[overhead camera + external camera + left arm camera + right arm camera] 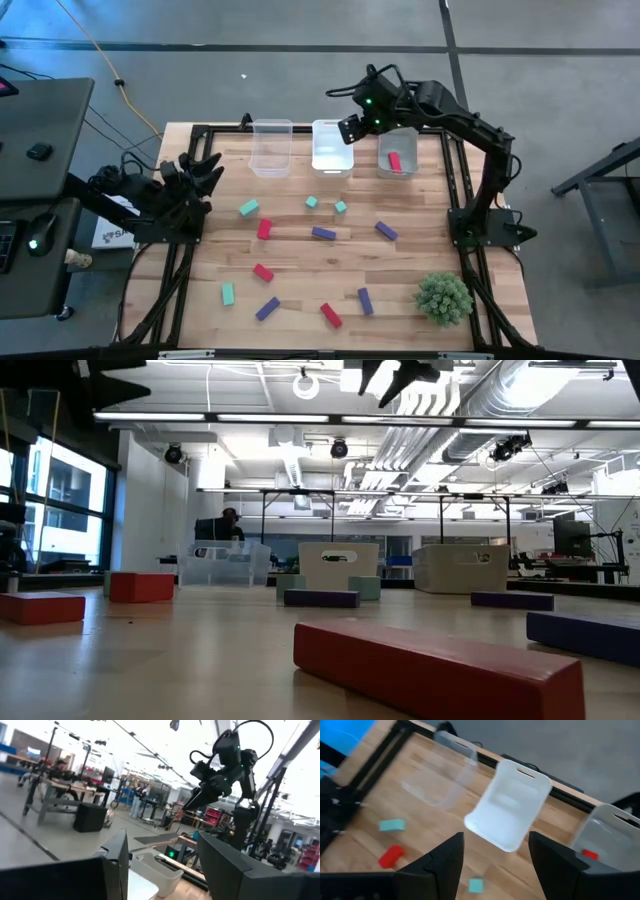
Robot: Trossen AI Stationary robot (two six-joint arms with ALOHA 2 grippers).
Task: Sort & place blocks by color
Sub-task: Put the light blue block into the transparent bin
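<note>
Several teal, purple and red blocks lie flat and scattered on the wooden table, among them a teal block (248,207), a purple block (323,233) and a red block (263,271). One red block (396,162) lies inside the right bin (397,140); it also shows in the right wrist view as the red block (590,854). My right gripper (352,128) (495,865) is open and empty, raised over the far edge between the middle bin (510,812) and the right bin. My left gripper (197,170) (165,870) is moving, part open, at the table's left edge.
Three bins stand in a row at the far edge; the left clear bin (271,147) and the middle white bin (332,146) hold no blocks. A spiky green plant ball (443,297) sits near the right front corner. A red bar (430,670) lies close to the low camera.
</note>
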